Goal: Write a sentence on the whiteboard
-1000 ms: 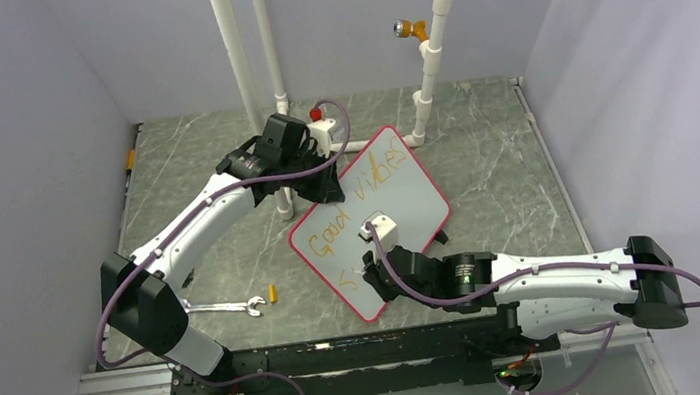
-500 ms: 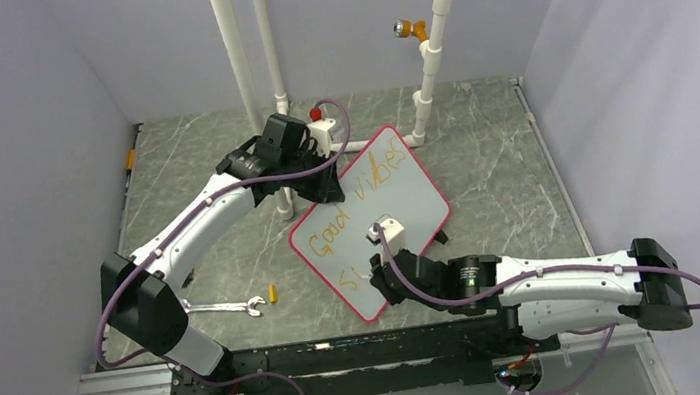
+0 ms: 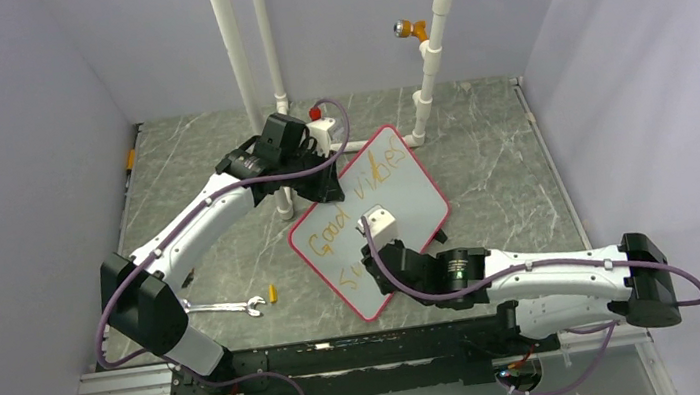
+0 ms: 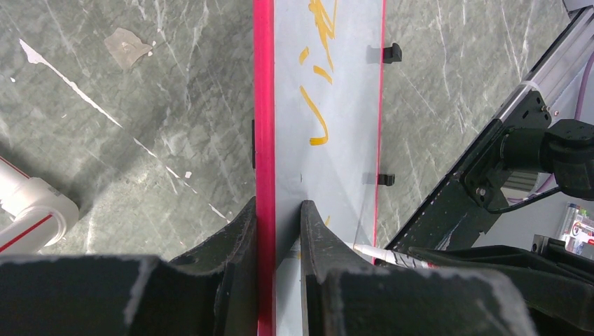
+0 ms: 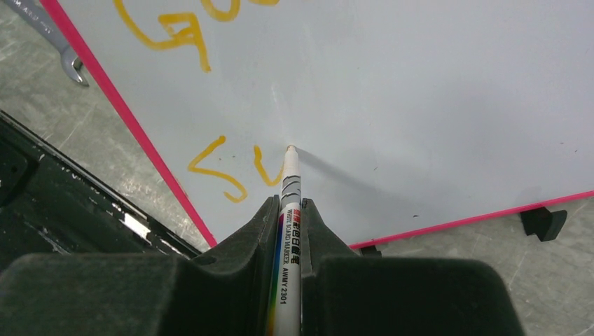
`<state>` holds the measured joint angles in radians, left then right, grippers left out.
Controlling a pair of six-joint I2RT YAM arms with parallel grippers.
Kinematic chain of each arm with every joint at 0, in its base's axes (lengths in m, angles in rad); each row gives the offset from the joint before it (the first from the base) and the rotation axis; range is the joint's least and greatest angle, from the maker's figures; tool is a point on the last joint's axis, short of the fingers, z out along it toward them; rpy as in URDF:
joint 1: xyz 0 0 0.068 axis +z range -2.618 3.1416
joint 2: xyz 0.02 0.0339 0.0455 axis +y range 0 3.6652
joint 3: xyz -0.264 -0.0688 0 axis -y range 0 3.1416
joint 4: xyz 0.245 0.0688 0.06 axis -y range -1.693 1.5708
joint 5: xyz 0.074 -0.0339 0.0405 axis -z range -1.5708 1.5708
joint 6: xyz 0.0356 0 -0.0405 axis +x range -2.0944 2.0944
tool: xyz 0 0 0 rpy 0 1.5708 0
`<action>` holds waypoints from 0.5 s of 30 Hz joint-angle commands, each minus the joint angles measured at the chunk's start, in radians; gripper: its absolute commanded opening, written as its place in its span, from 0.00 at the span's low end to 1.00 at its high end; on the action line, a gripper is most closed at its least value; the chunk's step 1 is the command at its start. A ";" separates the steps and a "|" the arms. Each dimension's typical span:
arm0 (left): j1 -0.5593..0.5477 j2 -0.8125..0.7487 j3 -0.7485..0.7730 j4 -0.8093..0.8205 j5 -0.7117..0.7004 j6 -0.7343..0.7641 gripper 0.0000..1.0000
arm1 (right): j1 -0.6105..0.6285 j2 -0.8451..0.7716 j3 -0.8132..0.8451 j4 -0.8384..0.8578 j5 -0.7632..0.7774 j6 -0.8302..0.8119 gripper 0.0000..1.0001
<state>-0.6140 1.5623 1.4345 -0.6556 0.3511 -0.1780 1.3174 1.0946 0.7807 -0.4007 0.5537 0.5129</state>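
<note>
The whiteboard lies tilted on the table, pale with a pink rim. The sentence in orange reads "Good vibes", and two strokes begin a second line below it. My left gripper is shut on the board's rim, one finger on each side. My right gripper is shut on a white marker, which sticks out between the fingers. The marker's tip touches the board just right of the second stroke. The marker also shows in the left wrist view.
A wrench and a small orange piece lie left of the board. White pipes stand at the back, one right behind the left gripper. A black rail runs along the near edge. Black feet stick out under the board.
My right gripper has shifted slightly with the marker, and a second orange stroke has appeared after the first one on the lower line. The left arm and the board have stayed put.
</note>
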 commanded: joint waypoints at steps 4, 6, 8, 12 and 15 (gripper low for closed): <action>0.007 -0.025 0.004 0.035 -0.127 0.083 0.00 | -0.018 0.011 0.052 0.042 0.038 -0.039 0.00; 0.007 -0.025 0.004 0.036 -0.127 0.083 0.00 | -0.018 0.010 0.052 0.049 0.033 -0.042 0.00; 0.007 -0.025 0.004 0.036 -0.129 0.083 0.00 | -0.019 0.011 0.049 0.051 0.025 -0.041 0.00; 0.007 -0.022 0.005 0.035 -0.129 0.084 0.00 | -0.018 0.006 0.032 0.049 -0.004 -0.027 0.00; 0.007 -0.022 0.007 0.034 -0.130 0.085 0.00 | -0.017 -0.014 0.000 0.046 -0.024 -0.004 0.00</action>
<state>-0.6140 1.5623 1.4345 -0.6556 0.3508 -0.1780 1.3048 1.1000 0.7918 -0.3954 0.5549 0.4892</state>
